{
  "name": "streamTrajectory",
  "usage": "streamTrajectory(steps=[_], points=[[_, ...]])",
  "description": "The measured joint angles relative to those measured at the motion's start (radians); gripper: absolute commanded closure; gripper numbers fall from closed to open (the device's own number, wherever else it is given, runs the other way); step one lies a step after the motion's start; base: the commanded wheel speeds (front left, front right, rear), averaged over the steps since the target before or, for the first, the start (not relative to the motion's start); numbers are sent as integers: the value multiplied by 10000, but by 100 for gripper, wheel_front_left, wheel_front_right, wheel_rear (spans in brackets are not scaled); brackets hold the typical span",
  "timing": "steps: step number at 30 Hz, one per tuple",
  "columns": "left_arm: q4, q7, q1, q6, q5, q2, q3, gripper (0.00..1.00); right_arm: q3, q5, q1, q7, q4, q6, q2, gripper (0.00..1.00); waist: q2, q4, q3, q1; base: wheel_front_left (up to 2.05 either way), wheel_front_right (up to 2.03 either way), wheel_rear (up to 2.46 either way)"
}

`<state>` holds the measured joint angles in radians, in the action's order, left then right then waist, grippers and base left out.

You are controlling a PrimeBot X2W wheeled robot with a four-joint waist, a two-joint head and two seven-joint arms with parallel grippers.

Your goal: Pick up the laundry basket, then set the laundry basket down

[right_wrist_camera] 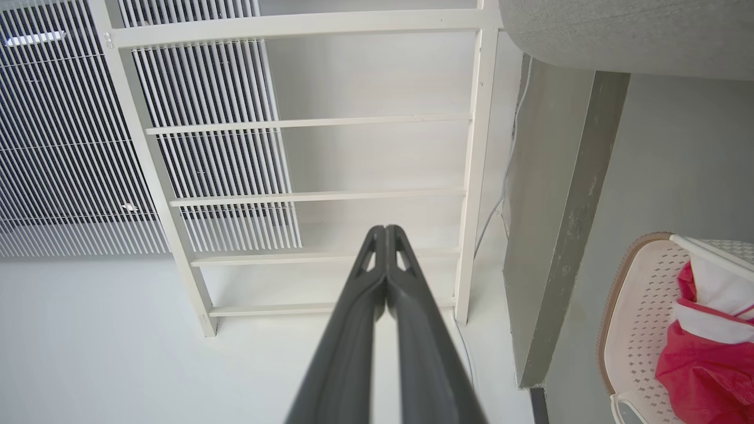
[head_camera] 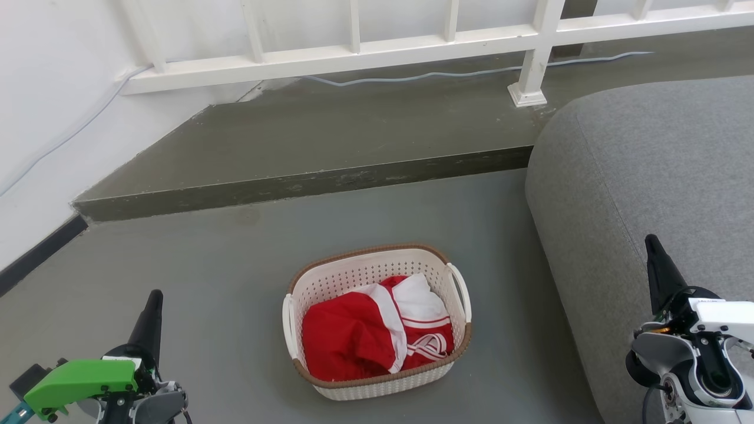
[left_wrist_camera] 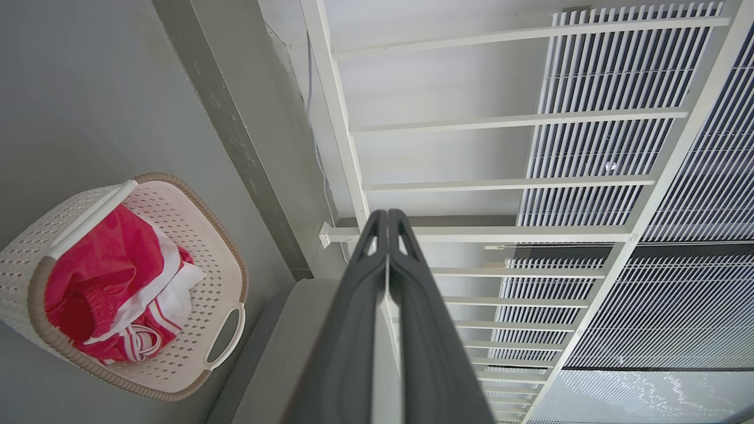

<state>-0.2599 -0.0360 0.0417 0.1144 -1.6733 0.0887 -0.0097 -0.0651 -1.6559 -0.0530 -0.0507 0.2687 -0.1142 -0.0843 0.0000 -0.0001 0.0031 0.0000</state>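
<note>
The left end effector (head_camera: 155, 297) is hanging low at the robot's left. Its two long dark fingers are pressing flat together with nothing between them, as the left wrist view is showing (left_wrist_camera: 387, 219).

Well apart to its right, the small cream-white perforated plastic laundry basket with the brown woven-look rim (head_camera: 359, 277) is standing upright and level on the smooth grey floor (head_camera: 206, 277). Its white left side handle (head_camera: 287, 327) is facing this end effector. A crumpled red and white garment (head_camera: 353, 335) is lying inside, heaped below the rim. The white right side handle (head_camera: 460, 288) is facing the other way.

Well apart to the right of that handle, the right end effector (head_camera: 652, 244) is hanging with its fingers also closed on each other and holding nothing (right_wrist_camera: 386, 231). The rounded grey fabric sofa (head_camera: 648, 165) is sitting just beside and behind it, and whether the two are touching cannot be told.

The basket is resting between the two end effectors and free of both. This fits a basket waiting to be lifted as well as one already put back on the floor.

In either case the same care seems to apply. The two handles are offering the only even hold. Both sides would need to be moving together so that the garment is not sliding. The right arm has little room beside the sofa.
</note>
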Motion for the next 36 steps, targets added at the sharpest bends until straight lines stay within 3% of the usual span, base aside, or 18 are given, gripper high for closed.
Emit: streamTrajectory(steps=[36], points=[[-128,-44,14,12,0,-2,35,100,-38,2,-12,-46,79,0,29,100,0,1,-4,1,0,0,0]])
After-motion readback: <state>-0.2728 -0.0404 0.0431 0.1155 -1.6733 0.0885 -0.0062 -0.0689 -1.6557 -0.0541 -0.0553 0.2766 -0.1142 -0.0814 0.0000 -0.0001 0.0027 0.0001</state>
